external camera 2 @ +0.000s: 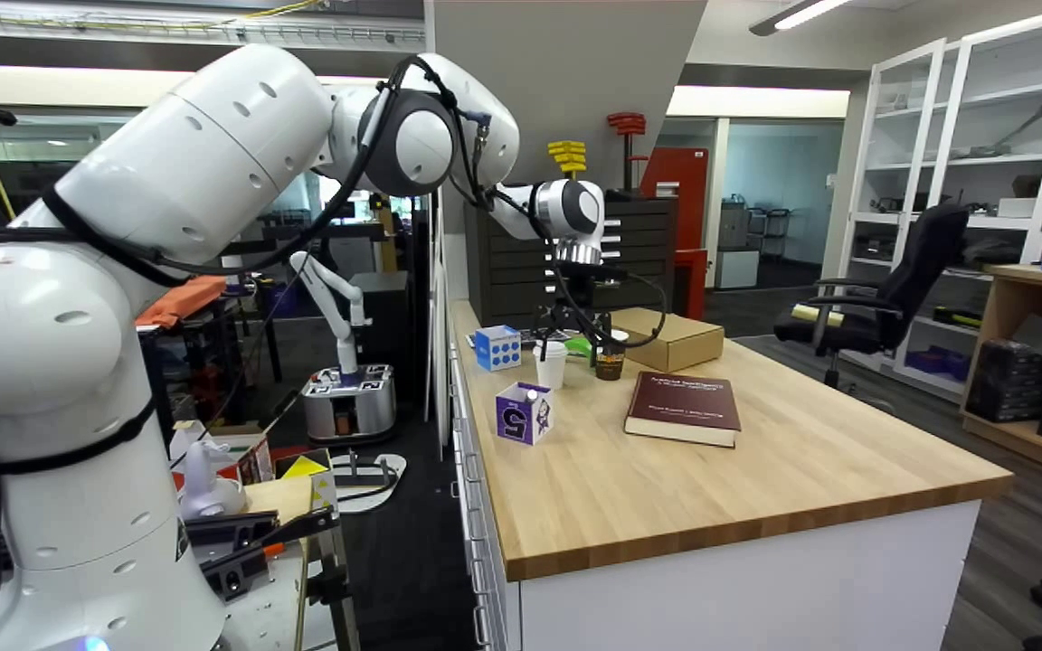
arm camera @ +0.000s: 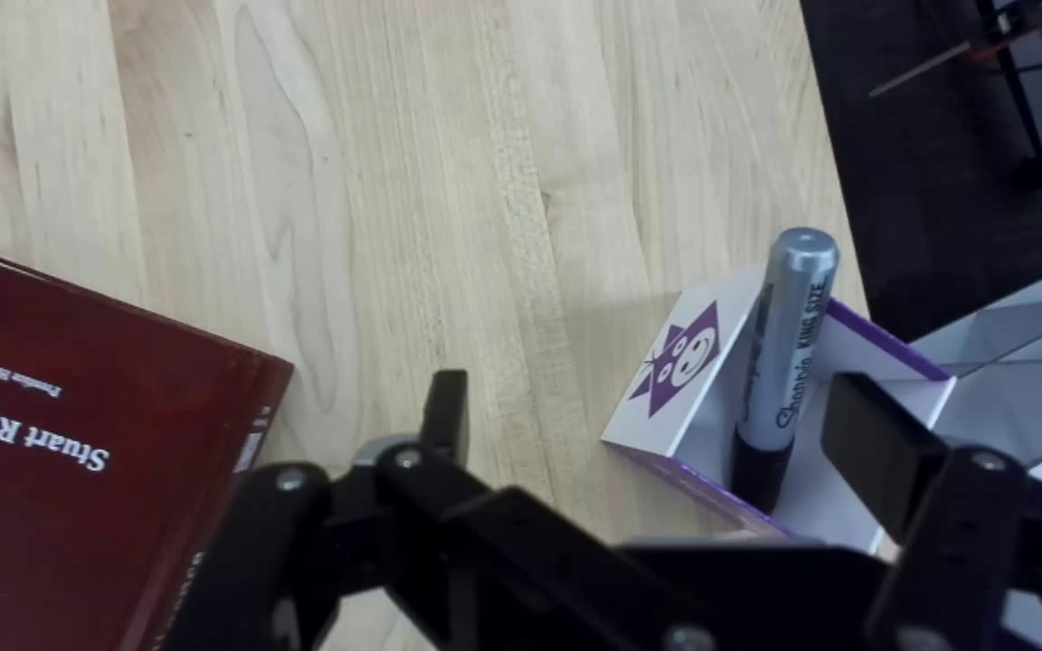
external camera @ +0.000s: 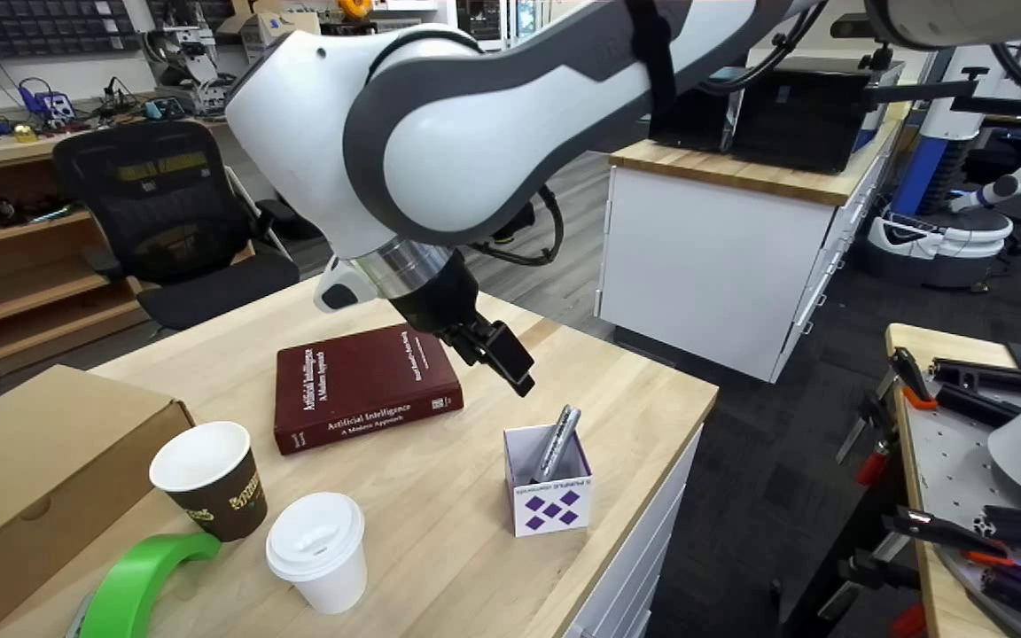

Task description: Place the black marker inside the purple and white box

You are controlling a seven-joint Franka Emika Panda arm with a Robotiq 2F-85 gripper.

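The purple and white box [external camera: 552,512] stands open-topped on the wooden table, and it also shows in an exterior view [external camera 2: 524,418] and the wrist view [arm camera: 666,366]. The marker [external camera: 557,445], silver-grey with a black cap, stands tilted inside the box with its cap end down. Its grey end sticks out above the rim, as the wrist view also shows [arm camera: 788,353]; only its tip shows in an exterior view [external camera 2: 531,396]. My gripper [arm camera: 652,420] is open and empty, its fingers wide apart. In an exterior view the gripper [external camera: 509,359] hangs above and behind the box, apart from it.
A dark red book [external camera: 369,381] lies beside the box. A white lidded cup [external camera: 317,554], a brown paper cup [external camera: 214,483], a green tape dispenser [external camera: 143,576] and a brown cardboard box [external camera: 50,461] stand farther along. A blue and white box [external camera 2: 497,348] is near the table's edge.
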